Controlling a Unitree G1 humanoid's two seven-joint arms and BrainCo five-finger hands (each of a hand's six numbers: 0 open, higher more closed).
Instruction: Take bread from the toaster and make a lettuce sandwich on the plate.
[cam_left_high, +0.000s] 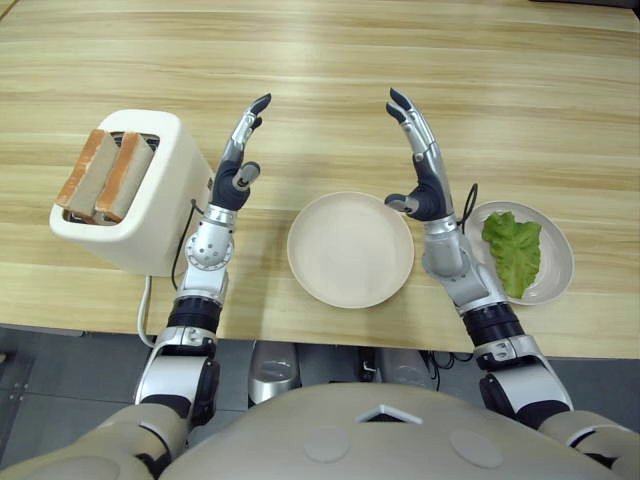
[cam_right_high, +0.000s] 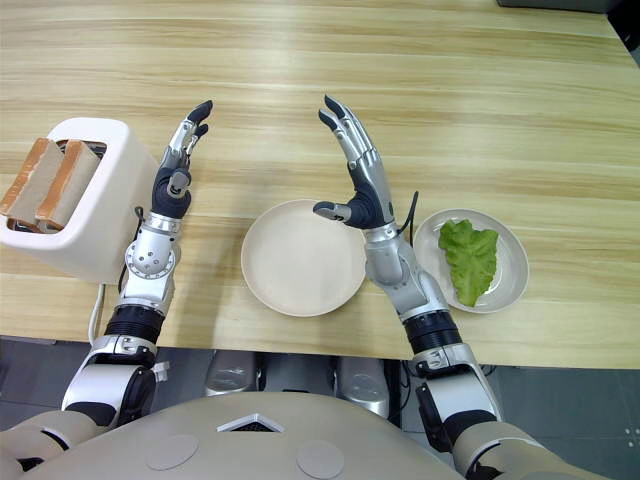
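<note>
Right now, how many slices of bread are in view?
2. Both stand in the toaster on the robot's left: one slice in the outer slot, the other slice in the slot nearer the left hand. None seems hidden.

Matt wood-grain table, smooth cream toaster, matt plate
</note>
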